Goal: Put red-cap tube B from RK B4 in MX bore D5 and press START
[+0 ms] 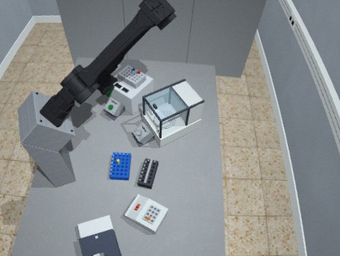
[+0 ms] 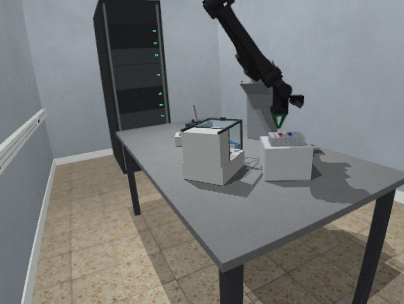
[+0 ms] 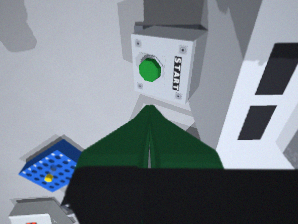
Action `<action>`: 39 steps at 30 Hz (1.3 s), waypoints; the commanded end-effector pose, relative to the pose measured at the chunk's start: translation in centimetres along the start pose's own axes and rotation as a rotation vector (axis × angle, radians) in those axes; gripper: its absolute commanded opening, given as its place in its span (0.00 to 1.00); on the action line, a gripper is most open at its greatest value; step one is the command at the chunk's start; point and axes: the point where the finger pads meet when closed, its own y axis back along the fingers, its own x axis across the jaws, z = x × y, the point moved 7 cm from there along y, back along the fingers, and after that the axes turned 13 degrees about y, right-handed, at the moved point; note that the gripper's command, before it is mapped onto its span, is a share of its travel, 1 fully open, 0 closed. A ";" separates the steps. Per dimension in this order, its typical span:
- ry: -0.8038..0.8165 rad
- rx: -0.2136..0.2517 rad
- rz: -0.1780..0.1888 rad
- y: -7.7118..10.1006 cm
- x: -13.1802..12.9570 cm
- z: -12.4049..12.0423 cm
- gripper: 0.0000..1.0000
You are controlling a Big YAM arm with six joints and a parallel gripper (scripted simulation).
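Grey bench below, green gripper (image 3: 149,134) pinched shut and empty, poised just short of START key (image 3: 150,69) dead ahead of its tip, red-capped tube B (image 1: 139,72) seated in mixer MX (image 1: 134,86) beside.

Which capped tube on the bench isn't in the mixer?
The yellow-capped tube, alone in the blue rack. The red-capped tube and blue-capped tube sit in the mixer block.
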 end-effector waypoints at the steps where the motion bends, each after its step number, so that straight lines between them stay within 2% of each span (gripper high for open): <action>1: 0.012 -0.003 -0.002 0.1 0.2 0.0 0.00; 3: 0.034 -0.010 -0.008 1.0 0.3 0.2 0.00; 7: 0.011 -0.009 -0.009 1.5 0.1 0.2 0.00; 11: 0.005 -0.009 -0.017 1.5 -0.4 0.1 0.00; 14: 0.012 -0.003 -0.003 1.0 0.1 0.0 0.00; 39: 0.012 -0.003 -0.003 1.0 0.1 0.0 0.00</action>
